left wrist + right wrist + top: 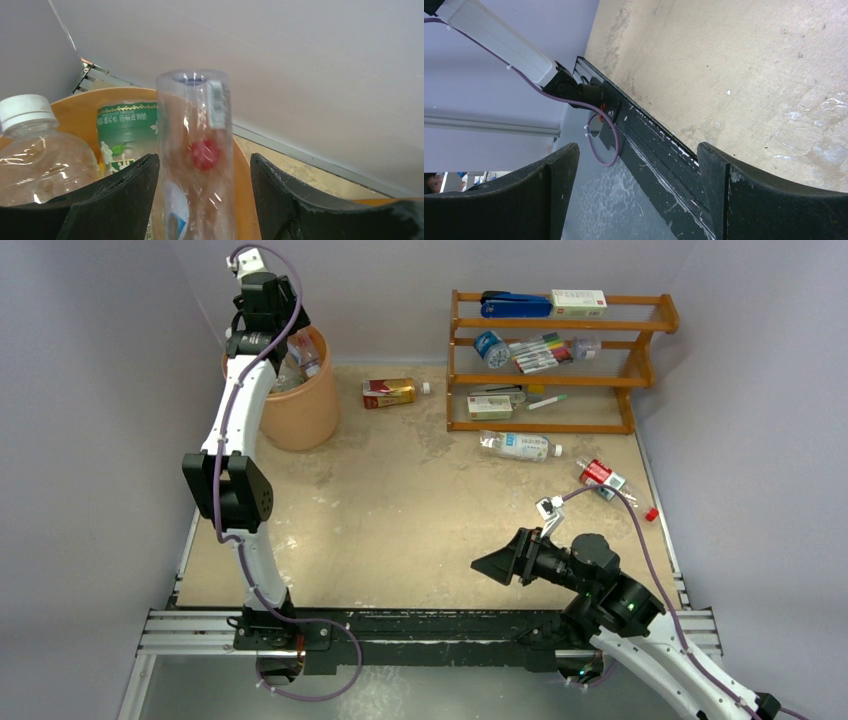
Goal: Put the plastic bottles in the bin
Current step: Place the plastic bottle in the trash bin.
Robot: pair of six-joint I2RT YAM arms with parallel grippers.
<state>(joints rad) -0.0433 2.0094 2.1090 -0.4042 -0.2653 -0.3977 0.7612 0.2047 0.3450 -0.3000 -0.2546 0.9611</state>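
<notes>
My left gripper (285,318) hangs over the peach-orange bin (300,418). In the left wrist view its jaws (205,200) stand open around a blurred clear bottle (195,150) with a red cap seen through it. A gap shows on the bottle's right side. A green-label bottle (127,130) and a white-capped clear bottle (40,150) lie in the bin (75,107). On the table lie a red-and-gold boxy bottle (388,392), a white-label clear bottle (515,446) and a red-label bottle (603,478). My right gripper (490,565) is open and empty.
A brown wooden rack (640,370) stands at the back right with markers, boxes and small bottles on its shelves. The right gripper (638,195) looks at the black rail (664,155) at the table's near edge. Grey walls close in at the back, left and right.
</notes>
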